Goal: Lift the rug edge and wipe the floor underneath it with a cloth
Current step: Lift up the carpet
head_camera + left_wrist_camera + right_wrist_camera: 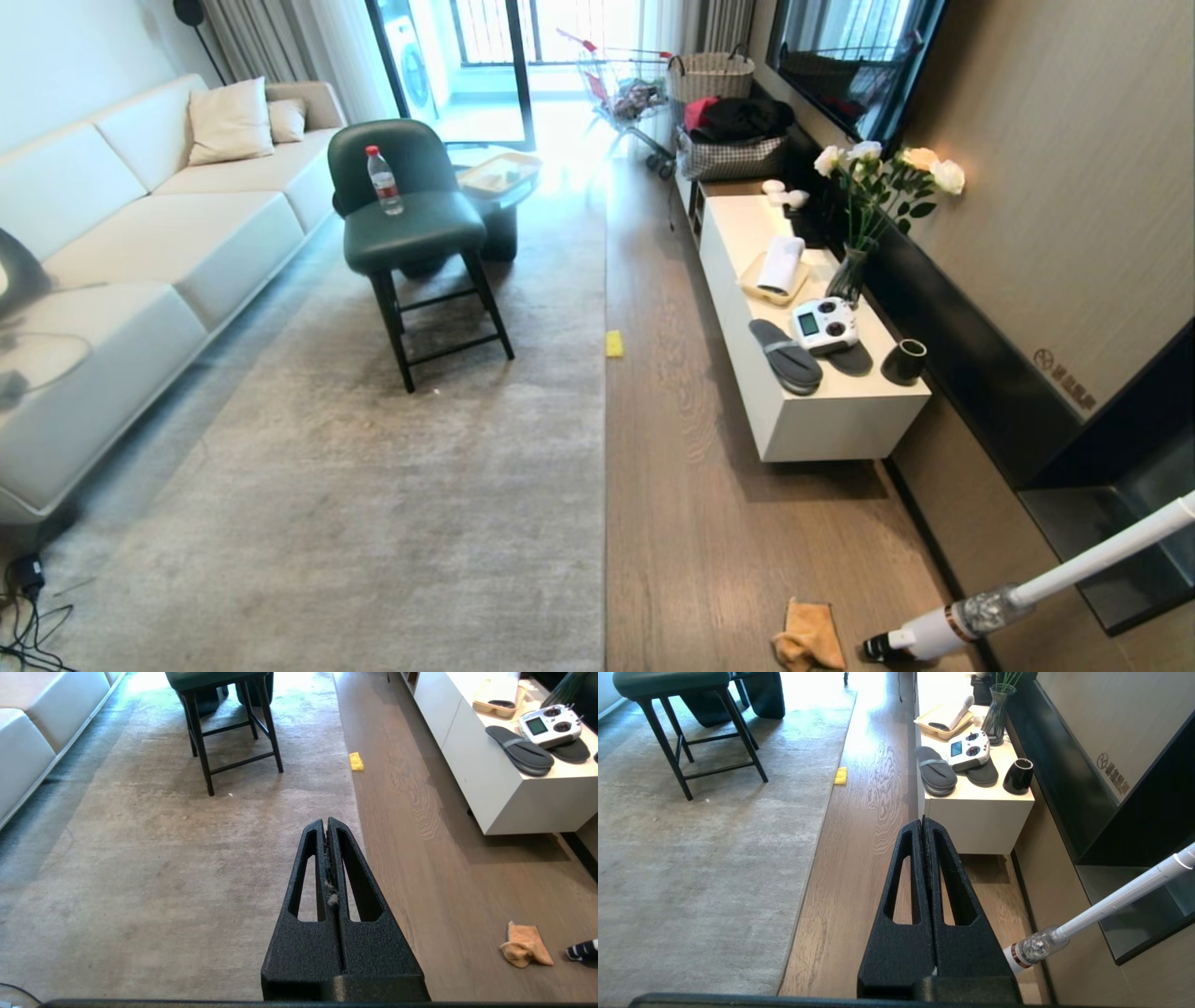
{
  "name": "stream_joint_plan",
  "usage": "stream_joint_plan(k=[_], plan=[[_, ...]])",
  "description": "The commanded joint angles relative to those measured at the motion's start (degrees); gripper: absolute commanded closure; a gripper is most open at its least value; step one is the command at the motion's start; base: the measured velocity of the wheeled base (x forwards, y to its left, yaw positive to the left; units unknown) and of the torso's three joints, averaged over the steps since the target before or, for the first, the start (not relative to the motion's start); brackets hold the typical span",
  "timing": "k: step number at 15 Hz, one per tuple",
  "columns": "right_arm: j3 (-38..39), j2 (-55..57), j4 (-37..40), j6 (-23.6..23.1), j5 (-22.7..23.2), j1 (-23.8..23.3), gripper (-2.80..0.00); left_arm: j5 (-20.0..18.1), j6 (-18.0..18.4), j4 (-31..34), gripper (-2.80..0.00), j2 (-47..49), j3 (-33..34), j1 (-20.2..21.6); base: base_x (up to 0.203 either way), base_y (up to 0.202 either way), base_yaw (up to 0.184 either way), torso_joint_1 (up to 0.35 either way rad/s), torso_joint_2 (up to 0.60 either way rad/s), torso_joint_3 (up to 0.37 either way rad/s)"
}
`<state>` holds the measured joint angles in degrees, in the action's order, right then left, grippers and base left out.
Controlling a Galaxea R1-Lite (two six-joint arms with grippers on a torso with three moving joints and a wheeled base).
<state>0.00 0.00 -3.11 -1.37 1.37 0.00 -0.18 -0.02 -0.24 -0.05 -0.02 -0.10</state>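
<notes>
Cloth crumpled on floor by vacuum head, well right of flat rug edge. Left gripper pinched closed over rug, maybe fluff between fingers. Right gripper closed too, above bare planks, holding nothing.

We see neither of our arms in the head view. In the left wrist view our left gripper points forward and down, its two black fingers pressed together along their whole length, with bits of grey fluff caught in the seam. Our right gripper holds the same pose, its fingers likewise closed, gripping nothing.
</notes>
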Motion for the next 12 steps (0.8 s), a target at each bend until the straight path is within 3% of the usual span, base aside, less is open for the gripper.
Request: stream_joint_plan(k=[1, 12], plan=[[0.00, 0.00, 0.01, -0.03, 0.03, 0.00, 0.00, 0.01, 0.02, -0.02, 0.00, 0.05, 0.02, 0.01, 0.000, 0.000, 0.000, -0.141, 0.33, 0.185], [0.00, 0.00, 0.03, -0.03, 0.03, -0.02, 0.00, 0.01, -0.03, -0.02, 0.00, 0.05, -0.04, 0.10, 0.000, 0.000, 0.000, -0.139, 0.35, 0.206]])
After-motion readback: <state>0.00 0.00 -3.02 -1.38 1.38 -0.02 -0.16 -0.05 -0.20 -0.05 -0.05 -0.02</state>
